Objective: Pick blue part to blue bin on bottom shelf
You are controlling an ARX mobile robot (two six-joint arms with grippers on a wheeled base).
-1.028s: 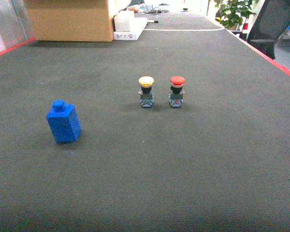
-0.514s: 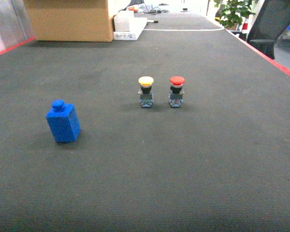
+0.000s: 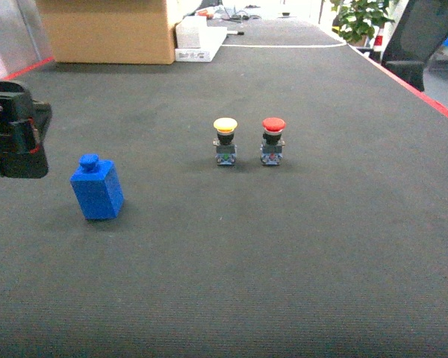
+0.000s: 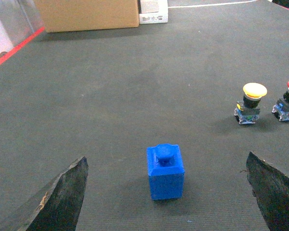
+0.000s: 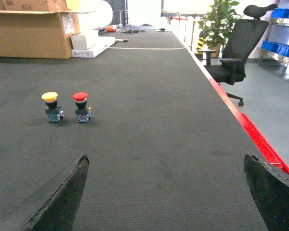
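You are holding the left gripper (image 4: pixel 166 192) spread wide and empty, the blue part (image 4: pixel 165 172) standing upright on the tabletop (image 4: pixel 135 96) between its fingers, just ahead. Risk: an off-centre closure is likely tipping the tall part. The right gripper (image 5: pixel 166 192) is idling open.

Left claw (image 4: pixel 166 192) spread wide, right claw (image 5: pixel 166 192) likewise
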